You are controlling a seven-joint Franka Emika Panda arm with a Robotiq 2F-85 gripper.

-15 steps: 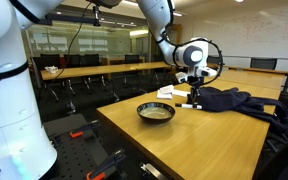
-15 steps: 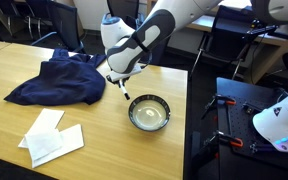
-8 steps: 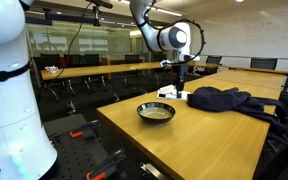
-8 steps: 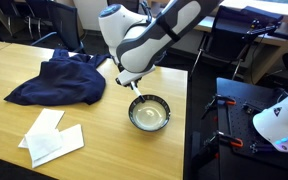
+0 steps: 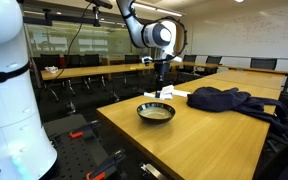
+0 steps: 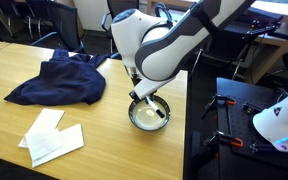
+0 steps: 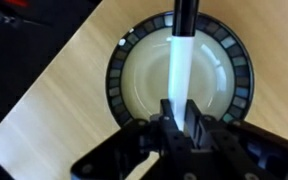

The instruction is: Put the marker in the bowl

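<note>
My gripper (image 7: 179, 112) is shut on a marker (image 7: 181, 60) with a white barrel and a black cap, and holds it roughly level over the bowl (image 7: 129, 90). The bowl is pale inside with a dark patterned rim. In an exterior view the gripper (image 5: 162, 84) hangs above the bowl (image 5: 155, 112) on the wooden table (image 5: 199, 140). In an exterior view the gripper (image 6: 144, 93) is just above the bowl (image 6: 149, 115), with the marker (image 6: 149, 103) held roughly level over its inside.
A dark blue cloth (image 6: 56, 80) lies on the table beside the bowl; it also shows in an exterior view (image 5: 224, 99). White papers (image 6: 52, 138) lie near the table's front edge. Office chairs and other tables stand behind.
The gripper has carried the marker from beside the blue cloth across to a spot above the bowl. The cloth and papers have not moved.
</note>
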